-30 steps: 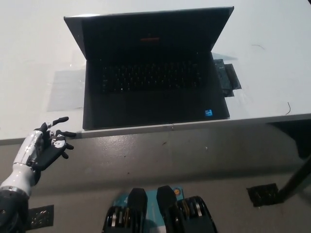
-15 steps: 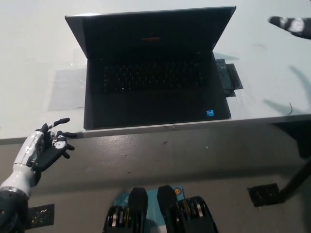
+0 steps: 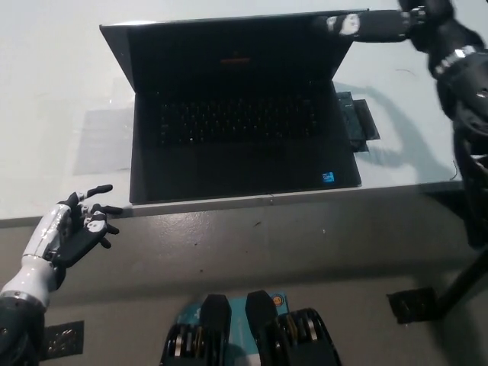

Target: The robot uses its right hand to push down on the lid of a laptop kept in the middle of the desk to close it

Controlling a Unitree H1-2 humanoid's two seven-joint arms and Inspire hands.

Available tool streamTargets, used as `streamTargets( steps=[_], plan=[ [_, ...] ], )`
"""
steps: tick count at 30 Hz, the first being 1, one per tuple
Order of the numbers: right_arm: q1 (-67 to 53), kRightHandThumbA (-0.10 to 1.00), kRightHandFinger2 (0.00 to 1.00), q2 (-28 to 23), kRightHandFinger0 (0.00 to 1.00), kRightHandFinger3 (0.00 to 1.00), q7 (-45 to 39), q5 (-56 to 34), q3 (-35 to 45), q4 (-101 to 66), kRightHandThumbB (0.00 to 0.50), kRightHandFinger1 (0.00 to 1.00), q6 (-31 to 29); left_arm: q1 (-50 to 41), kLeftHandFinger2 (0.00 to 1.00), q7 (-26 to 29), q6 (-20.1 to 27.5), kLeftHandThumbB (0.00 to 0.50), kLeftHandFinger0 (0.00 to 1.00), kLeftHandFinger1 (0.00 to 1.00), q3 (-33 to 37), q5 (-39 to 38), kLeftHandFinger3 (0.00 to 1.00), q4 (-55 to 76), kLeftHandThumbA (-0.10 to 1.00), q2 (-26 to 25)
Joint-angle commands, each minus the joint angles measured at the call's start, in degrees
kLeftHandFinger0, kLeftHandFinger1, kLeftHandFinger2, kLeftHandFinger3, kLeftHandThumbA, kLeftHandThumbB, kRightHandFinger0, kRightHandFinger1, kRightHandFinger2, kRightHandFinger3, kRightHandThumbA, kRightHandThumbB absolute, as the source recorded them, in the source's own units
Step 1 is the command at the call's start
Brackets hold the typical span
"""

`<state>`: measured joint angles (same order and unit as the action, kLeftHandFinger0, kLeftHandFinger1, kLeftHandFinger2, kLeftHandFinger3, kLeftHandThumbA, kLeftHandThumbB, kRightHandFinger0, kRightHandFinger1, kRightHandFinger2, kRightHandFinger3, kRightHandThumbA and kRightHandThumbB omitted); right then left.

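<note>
The open black laptop (image 3: pixel 240 114) is being kept mid-desk (image 3: pixel 53 69), screen upright. Its lid's far right corner is being reached by the right hand (image 3: pixel 381 24), fingers extended, nothing held, apparently for pushing. The left hand (image 3: pixel 76 229) is being rested, loosely open, near left.

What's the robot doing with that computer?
The robot is reaching its black right hand over to the top right corner of the laptop lid. The laptop is open on the white desk, its screen dark, and the lid is not pushed down yet. The white left hand rests open, low beside the desk's near edge, touching nothing.
</note>
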<state>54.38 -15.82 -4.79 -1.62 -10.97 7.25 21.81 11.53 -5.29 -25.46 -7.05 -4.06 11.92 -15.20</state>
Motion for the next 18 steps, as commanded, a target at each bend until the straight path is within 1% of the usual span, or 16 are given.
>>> streamTargets(
  steps=[1,3,4,5,6,7,9,10,12,13,15,16,18],
  plan=[
    [3.62,1.0,0.98,2.24,1.0,1.0,-3.01,3.6,-3.06,3.14,0.407,1.0,-6.81,0.8,0.56,-0.52,-1.46,0.0,0.37,0.43,0.31,0.19,0.76,0.95,0.14,-1.15],
    [3.92,1.0,0.97,2.74,1.0,1.0,-3.35,4.43,-3.95,4.34,0.401,1.0,-7.58,0.68,0.56,-0.56,-1.47,0.0,0.36,0.43,0.45,0.29,0.76,1.18,0.13,-1.27],
    [4.42,1.0,1.0,3.09,1.0,1.0,-4.07,5.54,-5.47,6.57,0.356,1.0,-8.77,1.02,0.57,-0.99,-1.22,0.0,0.38,0.44,0.48,0.0,0.77,1.05,0.12,-1.57],
    [4.54,1.0,1.0,3.16,1.0,1.0,-4.17,5.89,-5.83,7.32,0.372,1.0,-9.45,1.18,0.58,-1.1,-1.16,0.0,0.39,0.45,0.56,0.01,0.78,0.97,0.11,-1.67],
    [4.53,1.0,1.0,3.14,1.0,1.0,-4.09,6.25,-5.95,7.9,0.376,1.0,-10.21,1.69,0.59,-1.32,-1.17,0.0,0.39,0.45,0.77,0.1,0.78,0.75,0.11,-1.97],
    [5.01,1.0,1.0,2.93,1.0,1.0,-4.31,7.89,-7.37,11.42,0.413,1.0,-13.83,1.89,0.59,-1.46,-1.4,0.0,0.42,0.46,0.99,0.13,0.78,0.79,0.12,-2.08],
    [5.54,1.0,1.0,3.02,1.0,1.0,-4.64,9.36,-8.84,14.13,0.489,1.0,-13.58,2.12,0.59,-1.54,-1.47,0.0,0.43,0.46,1.25,-0.08,0.77,0.54,0.13,-2.08],
    [5.52,1.0,1.0,2.96,1.0,1.0,-4.84,10.13,-9.55,15.02,0.495,1.0,-13.22,2.17,0.58,-1.5,-1.47,0.0,0.43,0.46,1.39,-0.11,0.76,0.38,0.13,-1.94],
    [5.78,1.0,1.0,2.88,1.0,1.0,-5.02,11.19,-10.42,17.26,0.433,1.0,-15.18,2.26,0.57,-1.46,-1.47,0.0,0.43,0.46,1.49,-0.02,0.75,0.29,0.14,-1.76],
    [6.06,1.0,1.0,2.86,1.0,1.0,-5.29,11.98,-11.11,18.61,0.418,1.0,-15.61,2.22,0.57,-1.46,-1.45,0.0,0.43,0.46,1.6,0.19,0.75,0.32,0.14,-1.85],
    [6.7,1.0,1.0,2.53,1.0,1.0,-5.2,14.04,-12.57,20.96,0.408,1.0,-16.95,2.17,0.58,-1.48,-1.47,0.0,0.44,0.47,1.58,0.12,0.75,0.44,0.16,-2.0],
    [6.94,1.0,1.0,2.46,1.0,1.0,-5.18,14.06,-12.43,21.21,0.422,1.0,-17.05,2.2,0.59,-1.68,-1.27,0.0,0.44,0.48,1.48,-0.15,0.76,0.45,0.17,-2.06],
    [7.16,1.0,1.0,2.38,1.0,1.0,-5.01,14.1,-11.86,21.41,0.427,1.0,-17.77,2.32,0.59,-1.89,-0.96,0.0,0.44,0.48,1.41,-0.19,0.76,0.28,0.18,-2.12]
  ],
)
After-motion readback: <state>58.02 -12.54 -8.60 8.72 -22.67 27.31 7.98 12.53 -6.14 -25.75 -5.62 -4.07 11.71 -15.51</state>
